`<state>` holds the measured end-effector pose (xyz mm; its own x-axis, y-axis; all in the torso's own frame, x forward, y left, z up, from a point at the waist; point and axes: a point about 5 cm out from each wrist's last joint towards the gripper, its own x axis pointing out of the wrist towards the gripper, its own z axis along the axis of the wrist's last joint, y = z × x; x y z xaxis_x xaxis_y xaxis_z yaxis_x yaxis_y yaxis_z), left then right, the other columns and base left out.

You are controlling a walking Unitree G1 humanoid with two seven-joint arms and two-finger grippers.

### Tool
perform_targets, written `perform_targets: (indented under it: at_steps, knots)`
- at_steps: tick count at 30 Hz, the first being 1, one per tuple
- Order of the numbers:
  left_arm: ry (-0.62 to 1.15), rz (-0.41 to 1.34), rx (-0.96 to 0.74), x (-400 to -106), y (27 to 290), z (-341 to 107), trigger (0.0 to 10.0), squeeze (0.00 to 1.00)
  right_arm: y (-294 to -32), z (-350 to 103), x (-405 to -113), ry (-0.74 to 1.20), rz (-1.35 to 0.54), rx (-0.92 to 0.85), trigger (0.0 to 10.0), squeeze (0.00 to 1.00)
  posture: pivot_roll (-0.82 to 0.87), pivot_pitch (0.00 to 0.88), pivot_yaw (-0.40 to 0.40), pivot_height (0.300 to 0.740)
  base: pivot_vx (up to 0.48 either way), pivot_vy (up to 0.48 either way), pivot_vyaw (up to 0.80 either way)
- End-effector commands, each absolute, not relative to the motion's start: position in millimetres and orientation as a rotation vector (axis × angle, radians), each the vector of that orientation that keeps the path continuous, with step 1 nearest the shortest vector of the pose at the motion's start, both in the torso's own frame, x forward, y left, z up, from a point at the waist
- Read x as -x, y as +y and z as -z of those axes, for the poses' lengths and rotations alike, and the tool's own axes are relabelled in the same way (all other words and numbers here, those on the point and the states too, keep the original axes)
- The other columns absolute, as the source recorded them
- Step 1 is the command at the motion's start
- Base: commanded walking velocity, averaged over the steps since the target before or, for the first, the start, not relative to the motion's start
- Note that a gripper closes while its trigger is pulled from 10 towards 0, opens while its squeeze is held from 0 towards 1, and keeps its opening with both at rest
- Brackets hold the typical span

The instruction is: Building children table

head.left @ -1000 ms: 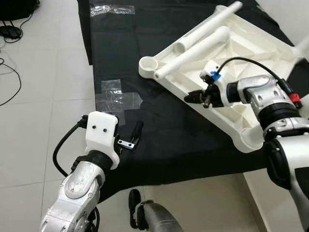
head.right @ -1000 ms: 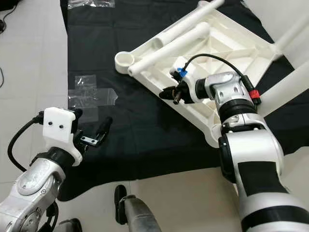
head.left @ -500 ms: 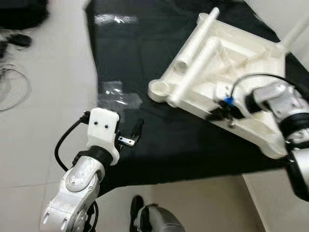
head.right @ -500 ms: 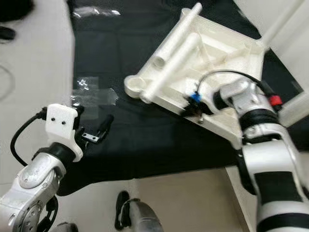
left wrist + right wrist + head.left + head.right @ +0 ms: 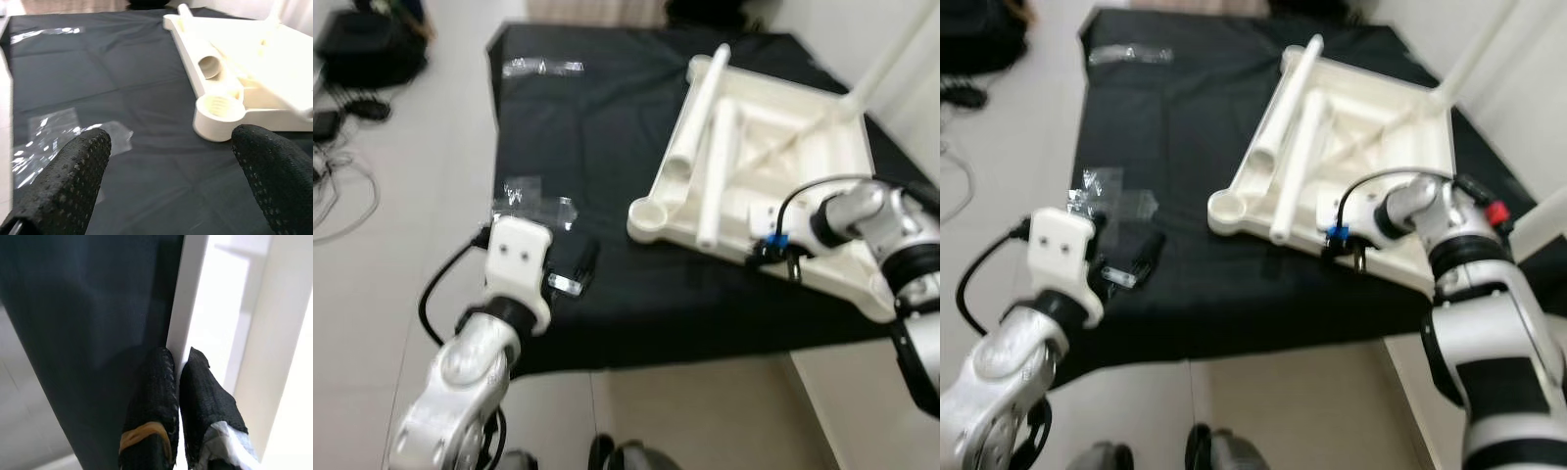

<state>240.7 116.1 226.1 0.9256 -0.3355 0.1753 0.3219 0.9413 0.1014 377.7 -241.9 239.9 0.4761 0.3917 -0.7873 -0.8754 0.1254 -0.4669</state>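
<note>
Right eye view: tabletop gripped at its near rim.
The upturned white tabletop point(image 5: 1371, 108) lies on the black cloth point(image 5: 1185, 127); right gripper point(image 5: 178, 382) pinches its edge, left gripper point(image 5: 171, 161) hovers wide. Likely repositioning; next, seat a loose leg point(image 5: 1301, 162).

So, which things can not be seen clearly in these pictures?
- Right gripper: the right wrist view shows the fingers pinched on the edge of the white tabletop; the eye views blur this contact.
- Clear tape strips: their edges are blurred in the eye views.
- Upright leg: cut off by the top edge, so its end is hidden.
- Left gripper: open over the black cloth, finger bases cut off by the frame in the left wrist view.
</note>
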Motion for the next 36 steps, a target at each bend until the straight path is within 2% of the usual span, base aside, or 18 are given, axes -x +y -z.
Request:
perform_targets:
  at_steps: [1, 2, 4, 8, 11, 15, 17, 22, 24, 32, 36]
  knots:
    - [-0.188, 0.354, -0.075, -239.4, 113.9, -223.9, 10.0, 0.00, -224.1, -225.0, -376.9, 0.520, -1.103, 0.990, 10.0, 0.00, -0.01, 0.282, -0.149, 0.740, 0.000, 0.000, 0.00]
    - [-0.188, 0.354, -0.075, -239.4, 113.9, -223.9, 10.0, 0.00, -224.1, -225.0, -376.9, 0.520, -1.103, 0.990, 10.0, 0.00, -0.01, 0.282, -0.149, 0.740, 0.000, 0.000, 0.00]
    - [-0.191, 0.354, -0.075, -240.2, 113.9, -224.3, 10.0, 0.00, -203.3, -243.5, -382.4, 0.365, -1.149, 0.804, 10.0, 0.00, -0.01, 0.283, -0.149, 0.740, 0.000, 0.000, 0.00]
    - [-0.193, 0.352, -0.076, -241.0, 114.2, -224.4, 10.0, 0.00, -191.3, -256.3, -388.7, 0.234, -1.100, 0.748, 10.0, 0.00, -0.01, 0.281, -0.148, 0.740, 0.000, 0.000, 0.00]
    - [-0.197, 0.350, -0.075, -241.0, 114.2, -225.3, 10.0, 0.00, -188.4, -261.5, -388.5, 0.227, -1.126, 0.710, 10.0, 0.00, -0.01, 0.281, -0.147, 0.740, 0.000, 0.000, 0.00]
    - [-0.197, 0.349, -0.078, -240.9, 115.0, -225.4, 10.0, 0.00, -198.0, -250.0, -377.2, 0.314, -1.270, 0.807, 10.0, 0.00, -0.01, 0.281, -0.147, 0.740, 0.000, 0.000, 0.00]
    - [-0.198, 0.349, -0.081, -241.2, 115.6, -225.6, 10.0, 0.00, -211.7, -235.8, -368.7, 0.438, -1.330, 0.905, 10.0, 0.00, -0.01, 0.280, -0.146, 0.740, 0.000, 0.000, 0.00]
    - [-0.202, 0.351, -0.083, -242.2, 115.4, -226.4, 10.0, 0.00, -234.3, -218.9, -360.5, 0.617, -1.308, 1.054, 10.0, 0.00, -0.01, 0.280, -0.140, 0.740, 0.000, 0.000, 0.00]
    - [-0.203, 0.354, -0.083, -242.4, 115.0, -226.9, 10.0, 0.00, -248.6, -211.8, -356.5, 0.705, -1.269, 1.166, 10.0, 0.00, -0.01, 0.281, -0.138, 0.740, 0.000, 0.000, 0.00]
    - [-0.202, 0.358, -0.087, -242.4, 115.0, -227.2, 10.0, 0.00, -275.6, -205.2, -347.3, 0.834, -1.220, 1.386, 10.0, 0.00, -0.01, 0.286, -0.137, 0.740, 0.000, 0.000, 0.00]
    - [-0.202, 0.358, -0.089, -242.4, 115.1, -227.2, 10.0, 0.00, -282.1, -205.6, -346.3, 0.857, -1.187, 1.419, 10.0, 0.00, -0.01, 0.287, -0.136, 0.740, 0.000, 0.000, 0.00]
